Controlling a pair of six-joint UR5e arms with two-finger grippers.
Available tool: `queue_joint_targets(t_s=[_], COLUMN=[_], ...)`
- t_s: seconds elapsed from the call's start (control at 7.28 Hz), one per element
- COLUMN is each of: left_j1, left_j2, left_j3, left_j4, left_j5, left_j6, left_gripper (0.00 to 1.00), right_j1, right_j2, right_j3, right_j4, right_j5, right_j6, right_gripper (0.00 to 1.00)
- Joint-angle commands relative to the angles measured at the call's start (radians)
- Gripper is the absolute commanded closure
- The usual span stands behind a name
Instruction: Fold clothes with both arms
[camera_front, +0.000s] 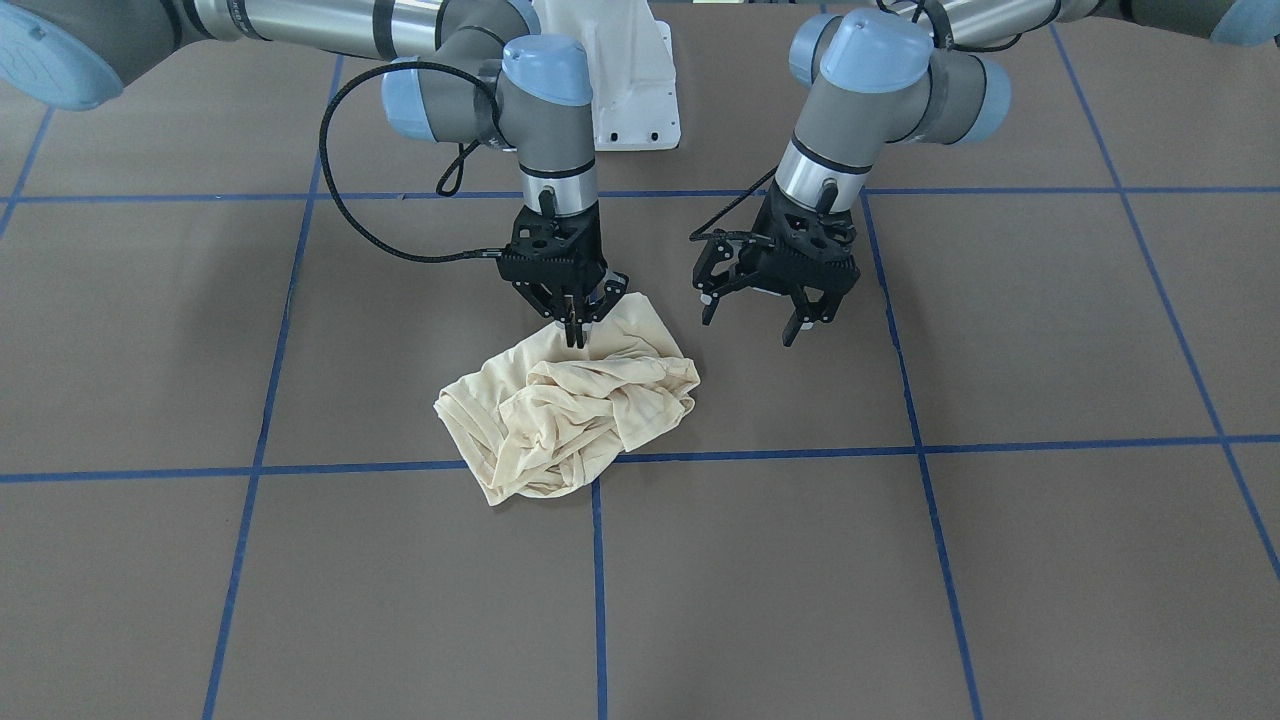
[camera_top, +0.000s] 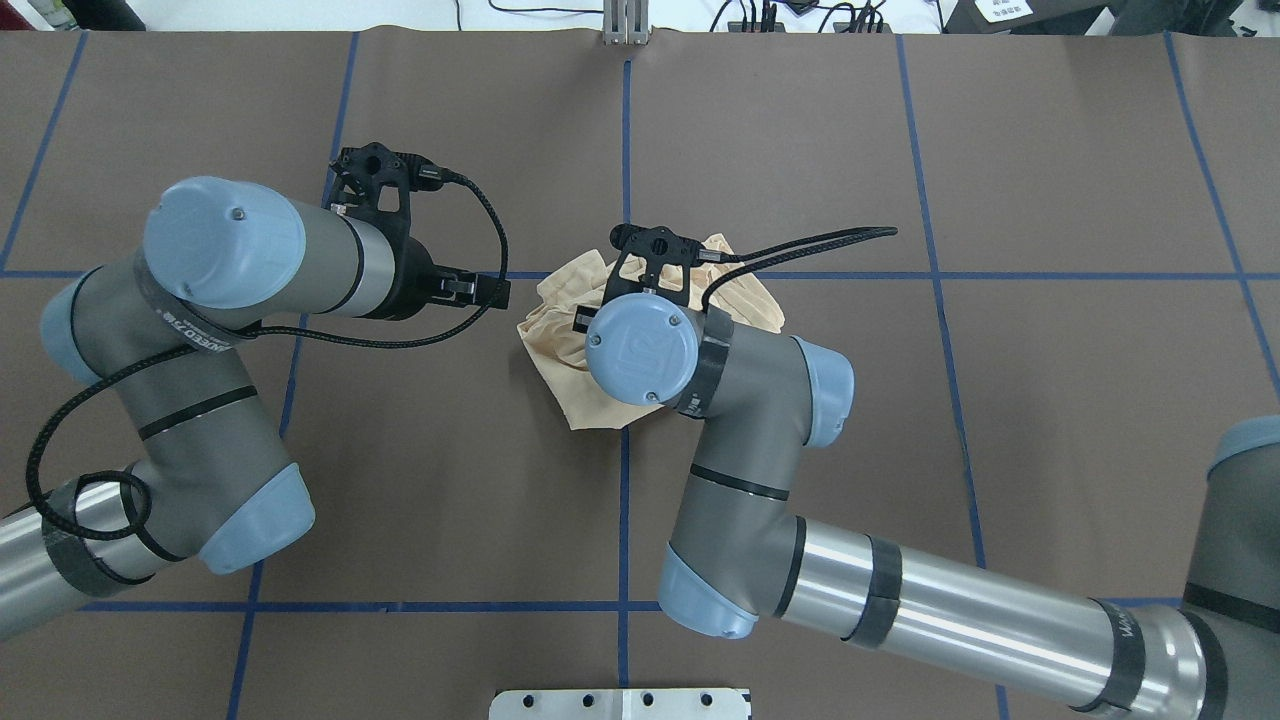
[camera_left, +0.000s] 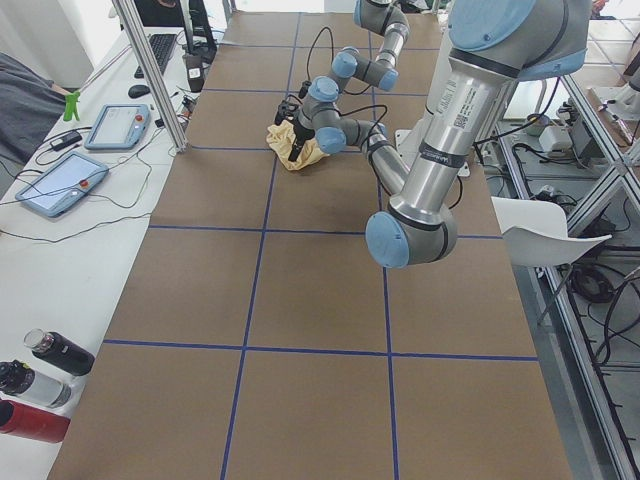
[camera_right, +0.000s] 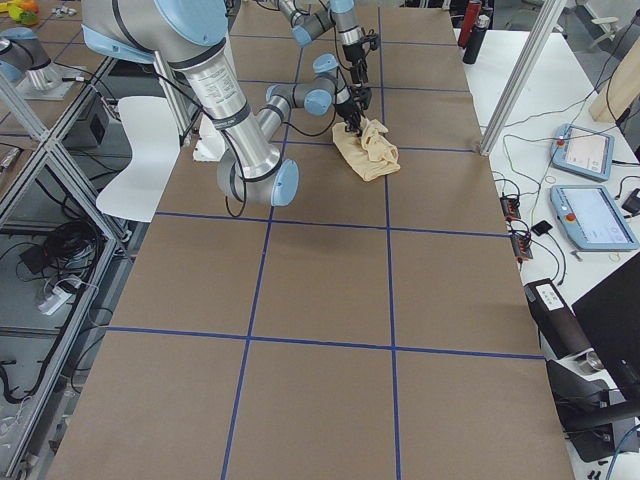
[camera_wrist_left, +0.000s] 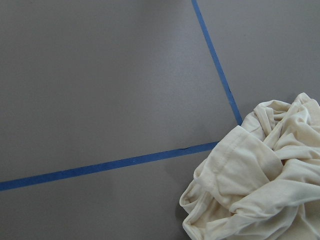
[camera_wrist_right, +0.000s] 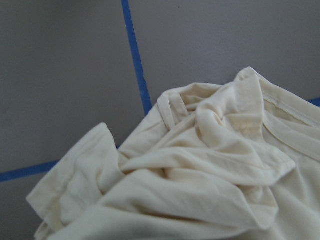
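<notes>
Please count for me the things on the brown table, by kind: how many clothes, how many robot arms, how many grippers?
shirt: 1
robot arms: 2 (left arm, right arm)
grippers: 2 (left gripper, jaws open beside the shirt; right gripper, jaws shut above the shirt)
Total: 5

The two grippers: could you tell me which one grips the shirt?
Neither: the right gripper is shut but empty above the shirt; the left gripper hangs open beside it.
</notes>
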Motion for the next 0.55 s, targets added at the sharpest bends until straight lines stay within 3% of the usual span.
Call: queue_joint_targets(t_s=[0.0,0.27,0.41], left_j1=[-0.01,-0.031,-0.031], left_j2=[0.007,0.017,0.039], left_j3=[-0.014,-0.024,-0.052], left_j4=[0.003,0.008,0.008], left_j5=[-0.011,-0.045,-0.045], left_j6=[0.0,0.003,0.003], left_gripper=[0.0,0.0,0.0], right_j1=[0.062,0.122,0.126], right_j2=[0.103,0.224,0.234], right_j3=[-0.214,-0.457,-0.471], right_j4=[0.114,0.326,0.381], right_j5=[-0.018,-0.041,-0.048], right_j6=[-0.009,-0.02,-0.029], right_gripper=[1.0,1.0,1.0])
